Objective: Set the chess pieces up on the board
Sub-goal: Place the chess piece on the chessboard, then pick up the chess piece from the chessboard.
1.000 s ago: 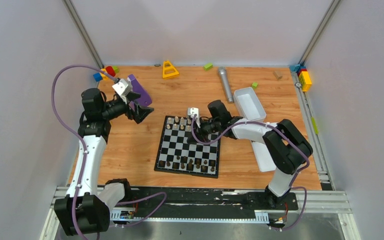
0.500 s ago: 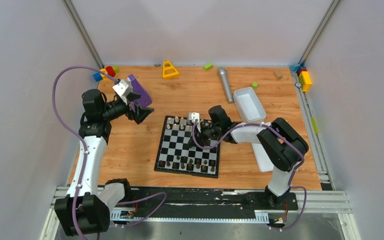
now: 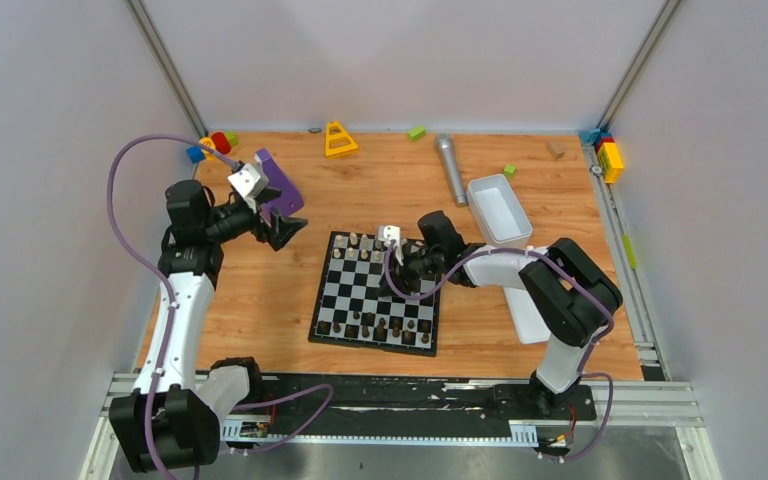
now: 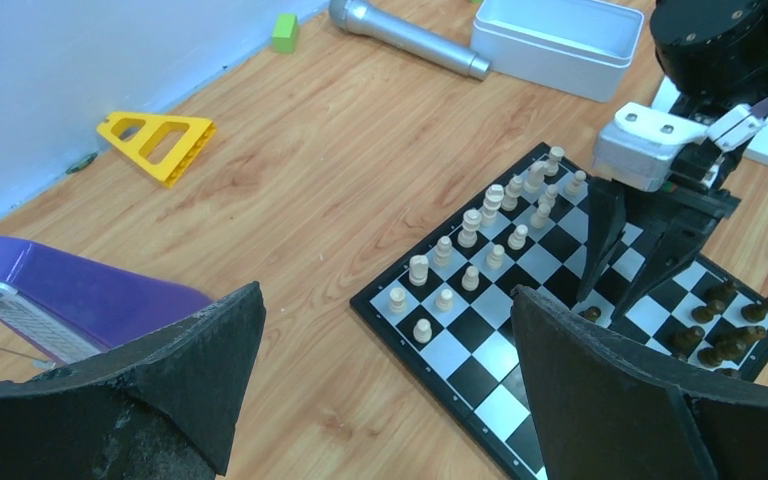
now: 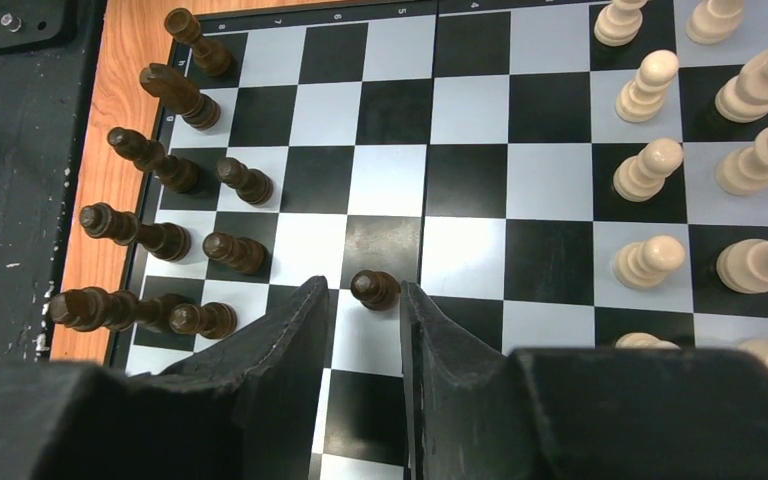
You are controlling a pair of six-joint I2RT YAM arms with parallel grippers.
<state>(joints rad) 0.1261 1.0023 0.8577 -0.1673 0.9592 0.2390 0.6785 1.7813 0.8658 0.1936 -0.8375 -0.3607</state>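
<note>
The checkered board (image 3: 358,296) lies mid-table. Cream pieces (image 3: 360,246) stand on its far rows, dark pieces (image 3: 380,328) on its near rows. My right gripper (image 3: 406,268) is low over the board's right side with its jaws a little apart. In the right wrist view, its fingertips (image 5: 363,290) flank one dark pawn (image 5: 373,289) that stands on a square, close to the right finger. The left wrist view shows that pawn (image 4: 590,313) under the right gripper (image 4: 605,300). My left gripper (image 3: 285,225) hovers left of the board, wide open and empty (image 4: 388,295).
A purple object (image 3: 280,185) sits by the left gripper. A yellow triangle (image 3: 339,139), a grey microphone (image 3: 450,168) and a white tray (image 3: 498,208) are behind the board. A second white tray (image 3: 530,312) lies under the right arm. Colourful blocks (image 3: 608,156) sit in the back corners.
My right gripper moved a little left and down onto the board's right side, and is still moving. The left arm barely shifted.
</note>
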